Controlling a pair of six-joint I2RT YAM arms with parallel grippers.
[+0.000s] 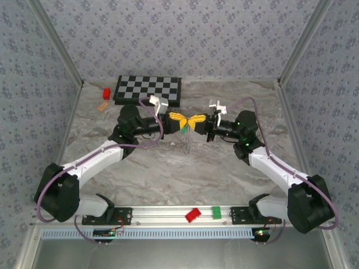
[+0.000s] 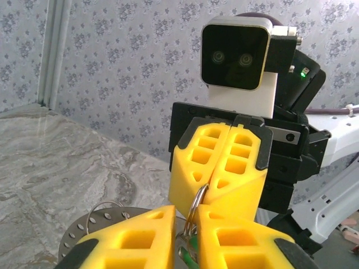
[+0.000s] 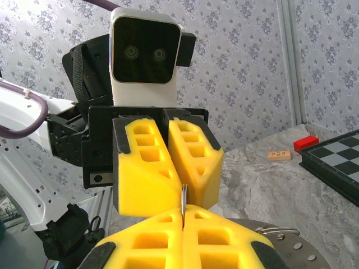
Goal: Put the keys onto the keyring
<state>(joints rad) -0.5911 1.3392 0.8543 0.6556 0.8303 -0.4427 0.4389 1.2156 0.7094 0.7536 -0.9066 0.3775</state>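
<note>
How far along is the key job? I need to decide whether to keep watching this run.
Nothing looks finished. In hand: the right gripper and the left gripper both pinch the keyring above the table, a green key between the left fingers. To do: threading; whether this key is on yet I cannot tell.

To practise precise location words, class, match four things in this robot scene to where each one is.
1 black-and-white chequered board
2 small tan flat tile
3 green rectangular block
4 thin silvery metal ring

A pinched between yellow fingers
B far edge of marble table
C near metal rail
D just left of the board

Pairs: 1-B; 2-D; 3-C; 4-A
</note>
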